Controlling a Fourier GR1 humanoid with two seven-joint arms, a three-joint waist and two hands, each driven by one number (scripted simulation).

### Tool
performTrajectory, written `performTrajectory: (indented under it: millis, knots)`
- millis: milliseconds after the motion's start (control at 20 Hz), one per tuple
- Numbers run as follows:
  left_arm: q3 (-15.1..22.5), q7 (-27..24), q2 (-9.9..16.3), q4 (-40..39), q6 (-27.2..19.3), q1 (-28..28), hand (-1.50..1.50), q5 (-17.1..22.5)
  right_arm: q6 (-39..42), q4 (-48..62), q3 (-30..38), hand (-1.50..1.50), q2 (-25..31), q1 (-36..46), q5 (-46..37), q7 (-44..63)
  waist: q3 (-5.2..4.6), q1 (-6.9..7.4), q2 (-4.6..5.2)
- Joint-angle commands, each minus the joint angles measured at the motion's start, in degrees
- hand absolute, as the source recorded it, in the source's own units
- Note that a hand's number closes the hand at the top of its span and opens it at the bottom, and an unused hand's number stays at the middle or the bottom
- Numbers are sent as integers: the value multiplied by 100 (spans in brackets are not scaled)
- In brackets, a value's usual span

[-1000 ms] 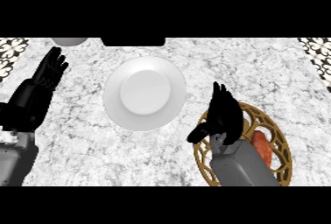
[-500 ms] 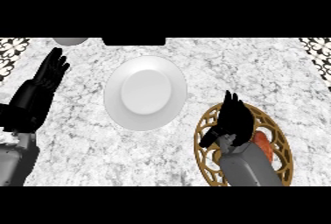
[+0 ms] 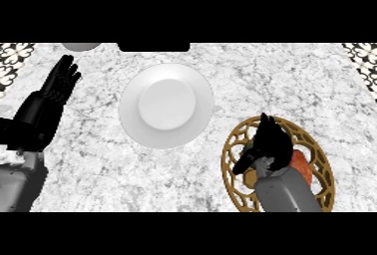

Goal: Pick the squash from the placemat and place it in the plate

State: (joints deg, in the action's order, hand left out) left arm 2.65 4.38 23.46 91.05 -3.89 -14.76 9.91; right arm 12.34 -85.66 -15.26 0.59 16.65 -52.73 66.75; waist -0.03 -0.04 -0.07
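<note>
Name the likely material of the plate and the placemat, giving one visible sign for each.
Plate: probably glazed ceramic; plain white, smooth, softly shaded rim. Placemat: looks like woven wicker or rattan; golden-brown openwork loops with counter showing through.

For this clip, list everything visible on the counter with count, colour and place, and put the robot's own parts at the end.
plate: one, white, counter centre, nothing on it.
placemat: one, brown openwork, round, lower right.
squash: one, orange-red, on the placemat, mostly hidden by the right hand and forearm.
grey object: one, top edge at left, cut off; cannot tell what it is.
dark object: one, black, top edge centre.
left hand: black, open, fingers up, resting at the left edge.
right hand: black, over the placemat, beside the squash.
</note>
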Motion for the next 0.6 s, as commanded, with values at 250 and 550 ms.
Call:
performTrajectory:
  millis: [250, 550]
  knots:
    - [-100, -290, -126, -349, 147, -106, 0, -161, -10, 560, -190, -150, -56, 19, 9, 1038, 0, 6, 22]
    - [-229, -195, -121, -6, 257, 145, 0, -158, -816, 975, -48, 150, 93, 45, -960, -172, 2, 42, 11]
